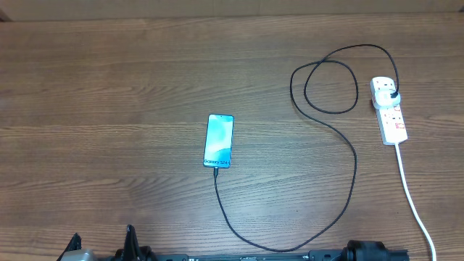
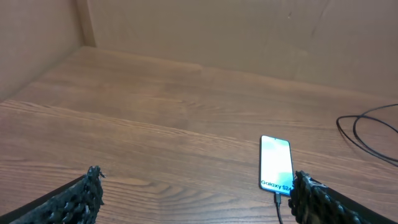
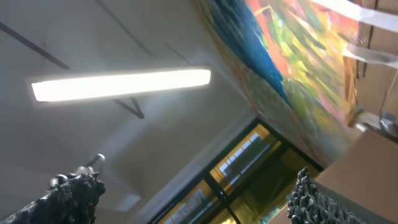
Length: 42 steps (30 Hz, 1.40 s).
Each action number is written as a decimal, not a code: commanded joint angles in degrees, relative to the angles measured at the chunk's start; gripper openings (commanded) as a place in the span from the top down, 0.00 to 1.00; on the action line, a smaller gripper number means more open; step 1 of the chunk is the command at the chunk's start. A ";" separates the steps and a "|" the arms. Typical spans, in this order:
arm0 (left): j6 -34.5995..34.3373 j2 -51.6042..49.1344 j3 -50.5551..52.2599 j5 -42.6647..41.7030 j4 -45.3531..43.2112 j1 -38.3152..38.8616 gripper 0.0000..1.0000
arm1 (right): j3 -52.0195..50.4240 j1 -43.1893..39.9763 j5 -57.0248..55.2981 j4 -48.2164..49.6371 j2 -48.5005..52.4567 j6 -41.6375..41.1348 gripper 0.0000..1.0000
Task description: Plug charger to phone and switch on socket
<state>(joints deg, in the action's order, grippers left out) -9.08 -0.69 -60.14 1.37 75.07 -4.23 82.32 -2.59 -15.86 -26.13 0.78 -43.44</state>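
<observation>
A: How far is this getting?
B: The charger [image 1: 356,165] is sitting in the phone [image 1: 219,141] at mid-table, and its plug is sitting in the socket [image 1: 394,125] on the right.
A: Is the switch showing on?
B: It's too small to tell, so I'm judging that step possibly left.
A: And the grippers?
B: The left gripper [image 2: 199,186] is hovering over the table's front-left edge, spread wide and empty. The right gripper [image 3: 196,183] is pointing ceilingward, fingers apart, holding nothing.

The right gripper [image 3: 196,186] faces upward, its two dark fingers [image 3: 71,196] spread wide with nothing between them. Beyond it are a lit tube light [image 3: 121,84] on the ceiling, a colourful painted panel [image 3: 292,56] and, at right, a cardboard box [image 3: 367,162].
</observation>
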 commanded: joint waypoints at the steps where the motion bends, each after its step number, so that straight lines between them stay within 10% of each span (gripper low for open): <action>1: -0.81 0.44 -0.07 0.52 -0.15 -0.26 0.00 | -5.33 -0.07 0.39 3.37 -0.46 -0.26 0.00; 22: -0.81 0.44 -0.07 0.52 -0.15 -0.26 0.00 | -54.77 -0.07 0.26 17.09 -0.39 -0.26 0.00; 42: -0.81 0.44 -0.07 0.52 -0.15 -0.26 0.00 | -76.56 -0.07 0.48 17.97 -0.39 -0.24 0.00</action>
<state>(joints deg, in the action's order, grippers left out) -9.08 -0.69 -60.14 1.37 75.07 -4.23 7.25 -2.59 -15.42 -8.58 0.75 -43.53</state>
